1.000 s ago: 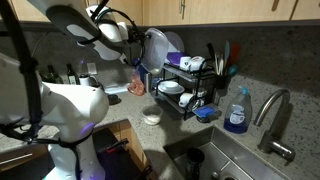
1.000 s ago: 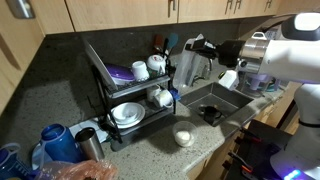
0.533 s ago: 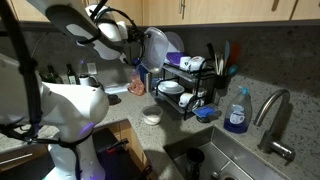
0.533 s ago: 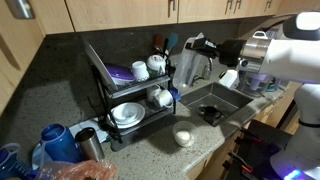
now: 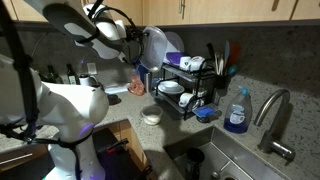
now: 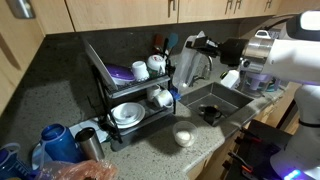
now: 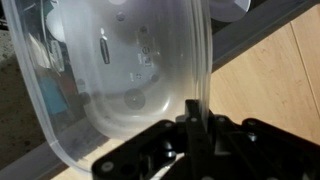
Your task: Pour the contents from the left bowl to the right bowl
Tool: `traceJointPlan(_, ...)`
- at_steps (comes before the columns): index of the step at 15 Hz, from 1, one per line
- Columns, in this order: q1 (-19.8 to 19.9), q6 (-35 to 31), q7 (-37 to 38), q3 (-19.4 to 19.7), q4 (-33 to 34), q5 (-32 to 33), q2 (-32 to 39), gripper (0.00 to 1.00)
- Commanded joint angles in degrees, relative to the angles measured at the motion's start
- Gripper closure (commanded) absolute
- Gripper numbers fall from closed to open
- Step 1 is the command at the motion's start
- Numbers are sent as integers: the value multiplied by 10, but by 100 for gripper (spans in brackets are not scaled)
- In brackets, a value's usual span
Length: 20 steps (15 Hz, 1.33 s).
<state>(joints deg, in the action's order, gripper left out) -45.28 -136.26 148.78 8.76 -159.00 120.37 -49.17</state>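
In an exterior view the camera sits just behind the arm (image 5: pixel 70 108), facing along the counter to the rack (image 5: pixel 185 90) and sink (image 5: pixel 228 160), in an exterior view it faces back over that rack (image 6: pixel 125 95) and sink (image 6: pixel 212 100) toward the arm (image 6: pixel 280 55), and the wrist view sits tight against the clear container (image 7: pixel 120 70) at the gripper (image 7: pixel 193 118).

No legible text or labels anywhere.

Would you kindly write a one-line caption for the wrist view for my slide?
Wrist close-up: gripper shut on the rim of a clear plastic container.
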Motion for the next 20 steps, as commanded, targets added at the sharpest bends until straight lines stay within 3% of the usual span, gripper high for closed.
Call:
traceJointPlan(1, 30, 0, 4, -29, 1, 7, -1, 99)
traceJointPlan(10, 66, 0, 3, -70, 1, 5, -4, 99)
traceJointPlan(20, 73, -4, 2, -83, 1, 19, -2, 99)
